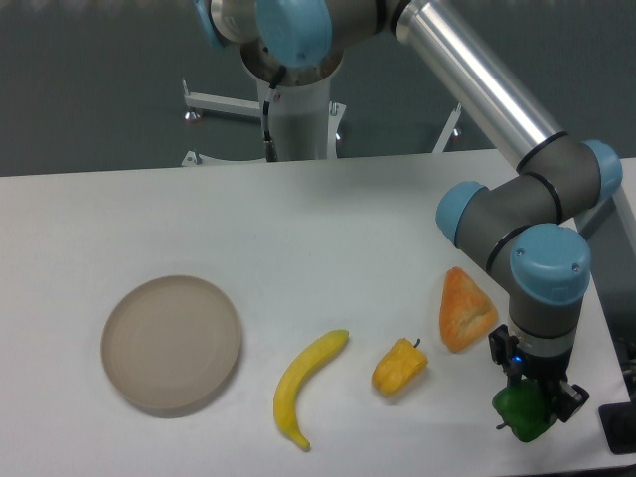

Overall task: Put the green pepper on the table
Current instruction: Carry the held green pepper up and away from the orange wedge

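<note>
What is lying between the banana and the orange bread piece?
The yellow pepper lies between the banana and the bread piece on the white table, as the fixed camera shows.

The hand (532,405) hides the green pepper's (521,411) top; the arm's base runs past the upper edge.

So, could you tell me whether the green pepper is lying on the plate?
No, the green pepper sits in the hand, far from the plate.
</note>
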